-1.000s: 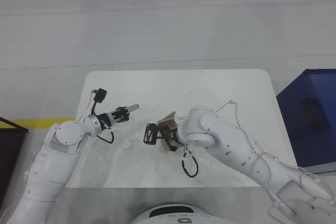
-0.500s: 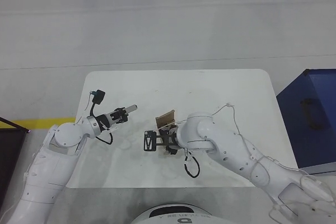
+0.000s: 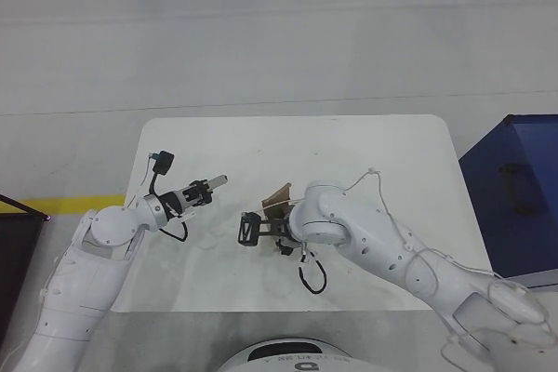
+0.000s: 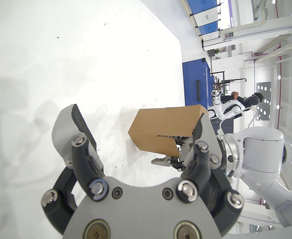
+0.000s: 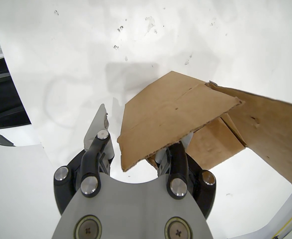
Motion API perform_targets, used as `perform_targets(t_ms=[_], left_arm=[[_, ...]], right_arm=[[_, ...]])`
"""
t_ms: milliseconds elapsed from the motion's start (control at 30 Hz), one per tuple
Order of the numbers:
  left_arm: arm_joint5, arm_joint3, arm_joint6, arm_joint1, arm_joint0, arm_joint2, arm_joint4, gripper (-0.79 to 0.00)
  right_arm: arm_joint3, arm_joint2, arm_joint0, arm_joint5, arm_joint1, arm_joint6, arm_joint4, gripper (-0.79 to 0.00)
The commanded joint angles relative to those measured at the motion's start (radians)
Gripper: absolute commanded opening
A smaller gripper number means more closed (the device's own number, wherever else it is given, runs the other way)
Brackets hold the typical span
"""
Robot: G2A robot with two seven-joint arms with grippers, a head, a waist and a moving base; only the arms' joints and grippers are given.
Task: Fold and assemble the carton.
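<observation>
The right end effector [image 5: 142,125] stands with its jaws wide apart and clamps nothing. One finger [image 5: 97,125] is in plain sight. The other is largely hidden beneath a flap of the brown corrugated cardboard carton [image 5: 175,110], so it cannot be told whether that finger touches the board. The carton sits just beside this end effector and partly over it, on the side of the hidden finger, and its far part is cut off by the frame of the right wrist view. It is only half folded: a flat, creased panel juts out with its raw fluted edge showing, a second flap lies beneath it at an angle, and a longer wall runs off behind. In the top view the right arm's wrist covers most of the carton, leaving a small brown piece visible. The left end effector [image 4: 138,111] is likewise spread wide and empty, pointing toward the carton from a little way off, over the white rounded desk [image 3: 372,149].
</observation>
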Motion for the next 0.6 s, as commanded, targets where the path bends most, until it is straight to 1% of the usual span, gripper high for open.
perform_targets(t_ms=[0,200,333,400,500,567], left_arm=[[-0.002,-0.001,0.002,0.0,0.002,-0.002,-0.001,-0.015],[-0.004,-0.005,0.007,0.001,0.01,-0.007,-0.005,-0.015],[-0.004,-0.008,0.007,0.001,0.014,-0.011,-0.002,-0.018],[-0.003,-0.01,0.007,0.002,0.015,-0.012,-0.002,-0.015],[-0.003,-0.014,0.008,0.002,0.016,-0.013,-0.001,-0.009],[-0.002,-0.016,0.009,0.002,0.015,-0.014,0.003,-0.003]], right_arm=[[0.006,-0.01,0.006,0.009,-0.005,0.009,0.007,-0.409],[0.048,-0.029,0.019,0.047,-0.018,0.026,0.025,-0.437],[0.074,-0.034,0.021,0.066,-0.023,0.023,0.033,-0.471],[0.084,-0.036,0.02,0.069,-0.025,0.022,0.037,-0.514],[0.095,-0.038,0.019,0.073,-0.027,0.023,0.042,-0.539],[0.1,-0.039,0.02,0.077,-0.028,0.024,0.043,-0.539]])
